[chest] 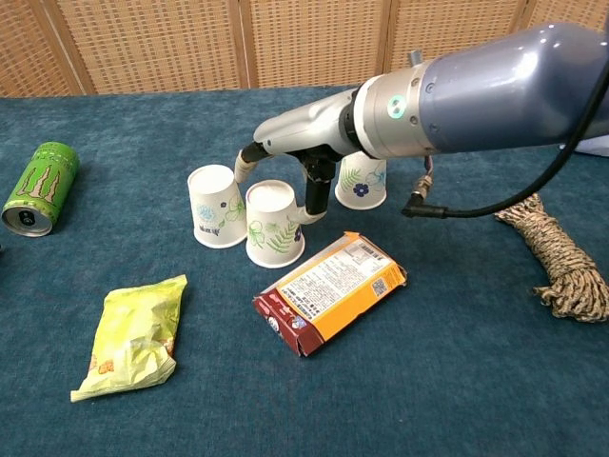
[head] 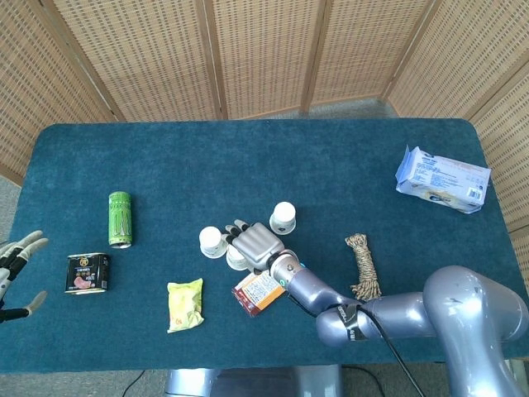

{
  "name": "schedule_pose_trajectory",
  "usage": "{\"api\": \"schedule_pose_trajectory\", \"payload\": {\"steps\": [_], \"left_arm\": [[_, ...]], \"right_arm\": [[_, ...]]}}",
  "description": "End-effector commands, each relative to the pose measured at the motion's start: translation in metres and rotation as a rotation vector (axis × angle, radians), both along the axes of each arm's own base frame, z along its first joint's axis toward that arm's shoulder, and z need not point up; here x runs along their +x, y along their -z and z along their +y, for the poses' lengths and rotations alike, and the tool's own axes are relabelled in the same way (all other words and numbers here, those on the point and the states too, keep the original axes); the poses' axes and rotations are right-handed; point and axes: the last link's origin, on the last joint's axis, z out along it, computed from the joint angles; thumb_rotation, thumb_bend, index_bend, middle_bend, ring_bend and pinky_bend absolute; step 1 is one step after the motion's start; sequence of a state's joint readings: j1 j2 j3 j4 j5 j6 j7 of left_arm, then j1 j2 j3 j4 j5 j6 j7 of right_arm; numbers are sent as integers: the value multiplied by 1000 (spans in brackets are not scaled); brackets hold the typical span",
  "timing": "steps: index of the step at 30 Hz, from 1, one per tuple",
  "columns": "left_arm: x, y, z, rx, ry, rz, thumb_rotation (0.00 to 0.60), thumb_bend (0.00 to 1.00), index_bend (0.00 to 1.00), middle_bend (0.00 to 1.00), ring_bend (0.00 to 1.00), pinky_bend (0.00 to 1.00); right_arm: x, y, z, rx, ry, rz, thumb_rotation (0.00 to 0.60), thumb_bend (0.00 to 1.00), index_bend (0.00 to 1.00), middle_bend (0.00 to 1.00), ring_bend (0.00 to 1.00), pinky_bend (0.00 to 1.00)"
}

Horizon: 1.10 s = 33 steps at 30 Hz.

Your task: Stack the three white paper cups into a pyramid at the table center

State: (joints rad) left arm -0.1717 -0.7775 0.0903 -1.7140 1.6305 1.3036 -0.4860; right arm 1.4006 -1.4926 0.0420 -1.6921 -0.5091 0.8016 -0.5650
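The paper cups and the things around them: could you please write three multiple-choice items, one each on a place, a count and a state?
1. Where does the green can lie?
A. left of the cups
B. beside the rope
C. on the tissue pack

2. How many white paper cups stand on the table?
A. two
B. three
C. four

3. How do the cups stand?
A. nested
B. mouth down, unstacked
C. tipped over

Answers: 1 A, the can is far left of the left cup. 2 B, add the middle cup and the right cup. 3 B, all show flat bases upward.
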Motion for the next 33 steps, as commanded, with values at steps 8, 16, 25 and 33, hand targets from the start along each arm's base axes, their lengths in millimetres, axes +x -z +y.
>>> {"api": "schedule_pose_trajectory", "payload": {"steps": [8,16,25,33], "left_arm": [[5,9,7,-31,39,-11,600,437,21,0,0,15],[10,13,13,-44,73,-1,600,437,21,0,0,16],[23,21,18,-60,125,38,600,439,22,0,0,6],[31,33,29,-56,155,97,600,440,8,0,0,0]], "right_arm": [[-12,-23,15,-25,34,-17,600,459,99,66,0,322],[-17,-50,20,-41,77,-121,600,457,97,66,0,323],[-40,-85,30,-119,115,-200,600,453,95,66,0,316],[-62,-115,42,-231,146,-275,600,447,67,65,0,253]]}}
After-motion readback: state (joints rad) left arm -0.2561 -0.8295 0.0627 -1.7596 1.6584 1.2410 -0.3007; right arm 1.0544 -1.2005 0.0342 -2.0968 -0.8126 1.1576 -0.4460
